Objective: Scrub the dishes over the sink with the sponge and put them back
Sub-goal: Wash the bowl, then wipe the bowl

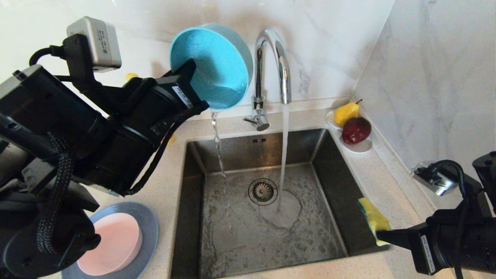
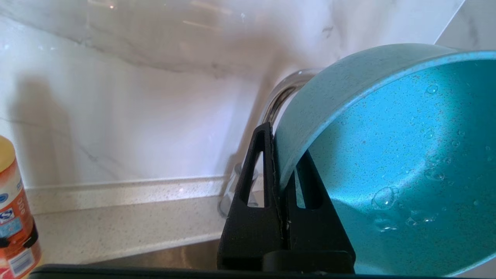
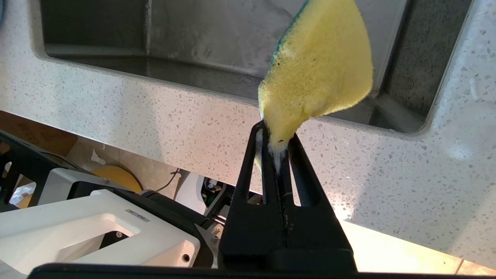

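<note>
sink (image 1: 240, 236): big square brushed-steel basin set into the speckled counter (image 1: 391, 170), wet floor, round drain strainer (image 1: 262, 191). Sits under everything so rinse water falls in.
tap (image 1: 273, 69): chrome gooseneck, running; stream lands just beside the strainer.
left gripper (image 2: 276, 155): raised above the sink's back-left corner, jaws pinched narrow on the rim of the teal bowl (image 1: 211, 66), one finger inside the wall, one outside.
teal bowl: tipped steeply on edge, likely to dump rinse water; a thin stream runs off its low rim into the sink. Speckled matte glaze, droplets and bubbles inside. Judged: rinse step nearly done, put-back comes next.
plate (image 1: 149, 228): wide, flat, grey-blue, on the counter left of the sink, partly hidden by the left arm.
pink bowl (image 1: 116, 240): pale, smooth, round, resting on the plate. Stacked there probably as the put-back spot.
right gripper (image 3: 278, 143): parked low at the sink's near-right corner, jaws clamped tight on the sponge (image 3: 317, 73); foam at the pinch.
sponge: held clear of the bowl, over the sink edge. Yellow porous foam, green scouring face, tapering shape.
saucer (image 1: 358, 146): small, white, far-right counter, holds a pear (image 1: 346, 112) and an apple (image 1: 356, 130).
bottle (image 2: 15, 217): orange, yellow cap, against the wall.
</note>
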